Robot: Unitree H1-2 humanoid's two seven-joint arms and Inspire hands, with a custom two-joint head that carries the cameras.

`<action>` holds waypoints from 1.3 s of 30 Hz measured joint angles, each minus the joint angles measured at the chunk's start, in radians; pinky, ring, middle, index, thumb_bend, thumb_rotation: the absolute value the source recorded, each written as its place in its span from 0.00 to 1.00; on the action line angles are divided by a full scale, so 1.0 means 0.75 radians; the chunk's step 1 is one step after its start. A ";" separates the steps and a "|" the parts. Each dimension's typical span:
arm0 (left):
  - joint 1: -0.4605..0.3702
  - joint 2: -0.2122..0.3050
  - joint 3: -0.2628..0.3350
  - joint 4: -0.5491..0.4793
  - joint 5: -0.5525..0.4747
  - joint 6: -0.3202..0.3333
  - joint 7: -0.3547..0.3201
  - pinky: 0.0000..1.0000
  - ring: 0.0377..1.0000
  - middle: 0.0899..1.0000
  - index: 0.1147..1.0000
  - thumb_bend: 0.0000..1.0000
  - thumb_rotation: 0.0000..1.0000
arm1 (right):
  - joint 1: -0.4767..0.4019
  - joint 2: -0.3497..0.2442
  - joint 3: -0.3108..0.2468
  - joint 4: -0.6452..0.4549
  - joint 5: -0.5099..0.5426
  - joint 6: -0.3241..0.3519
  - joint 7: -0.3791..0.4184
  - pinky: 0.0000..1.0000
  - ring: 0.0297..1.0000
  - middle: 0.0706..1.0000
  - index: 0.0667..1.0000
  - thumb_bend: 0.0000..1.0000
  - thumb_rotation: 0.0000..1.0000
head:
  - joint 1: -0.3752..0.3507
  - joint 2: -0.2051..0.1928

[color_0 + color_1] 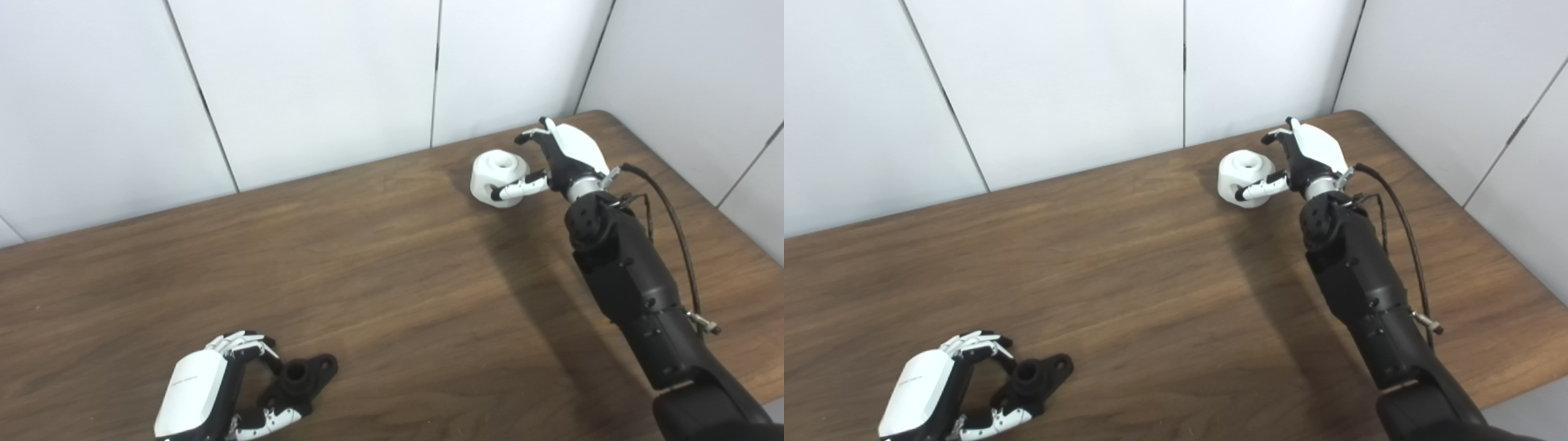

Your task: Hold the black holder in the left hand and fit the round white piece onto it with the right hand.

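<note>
The black holder lies on the table near the front left, its round socket facing up. My left hand is curled round its left end, fingers behind it and thumb in front, both touching it. The round white piece with a hole in its top rests on the table at the back right. My right hand reaches it from the right. Its thumb lies against the front of the piece, while its fingers arch above and behind it with a gap showing.
The brown wooden table runs up to white wall panels at the back and right. Its rounded back right corner is just behind my right hand. A black cable loops off the right forearm.
</note>
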 measured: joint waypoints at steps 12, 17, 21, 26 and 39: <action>0.001 0.000 0.001 -0.002 0.006 0.000 -0.003 0.89 0.82 0.71 0.42 0.52 0.04 | 0.000 -0.014 0.035 0.001 0.015 0.000 0.003 1.00 1.00 1.00 0.72 0.86 0.34 | 0.000 0.000; 0.001 0.000 0.001 -0.005 0.010 0.000 -0.007 0.90 0.82 0.71 0.42 0.52 0.04 | 0.001 -0.014 0.043 0.000 0.034 0.000 0.003 1.00 1.00 1.00 0.71 0.85 0.34 | 0.000 0.002; 0.002 0.000 0.001 -0.008 0.010 0.001 -0.013 0.90 0.82 0.71 0.42 0.52 0.04 | 0.001 -0.014 0.048 0.000 0.041 0.000 0.003 1.00 1.00 1.00 0.72 0.84 0.33 | 0.002 0.000; 0.002 0.000 0.002 -0.011 0.012 0.001 -0.021 0.90 0.82 0.71 0.42 0.52 0.04 | 0.002 -0.018 0.050 0.000 0.042 0.000 0.001 1.00 1.00 0.99 0.72 0.84 0.34 | 0.002 0.000; 0.002 -0.001 0.002 -0.012 0.016 0.001 -0.022 0.89 0.82 0.71 0.42 0.52 0.04 | 0.002 -0.027 0.067 0.014 0.060 -0.001 -0.042 1.00 1.00 0.97 0.68 0.83 0.31 | 0.006 -0.002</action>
